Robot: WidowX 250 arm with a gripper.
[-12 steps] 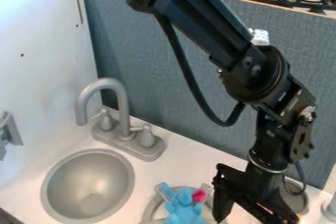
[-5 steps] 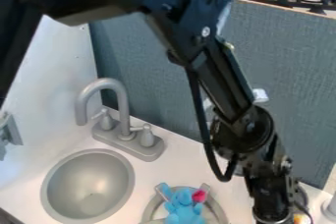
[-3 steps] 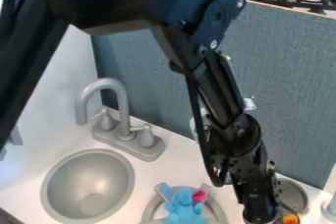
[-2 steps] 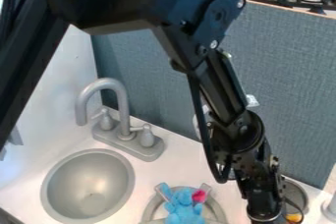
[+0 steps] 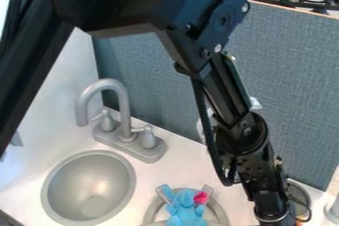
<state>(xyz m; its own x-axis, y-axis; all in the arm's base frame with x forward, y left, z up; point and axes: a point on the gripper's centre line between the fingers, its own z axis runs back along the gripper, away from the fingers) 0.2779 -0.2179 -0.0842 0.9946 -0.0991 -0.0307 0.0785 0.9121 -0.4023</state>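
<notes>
Compared with the frame just before, the arm [image 5: 228, 88] is drifting slightly to the right, and its claw [image 5: 279, 223] is hanging low at the bottom edge, in front of the round grey dish [image 5: 300, 195]; whether it is releasing, clenching or grasping anything, one cannot tell. The orange piece by the dish, showing more plainly earlier, is now mostly hiding behind the wrist. The blue toy [image 5: 185, 211] is still lying in the round grey pan [image 5: 152, 211], left of the claw.
</notes>
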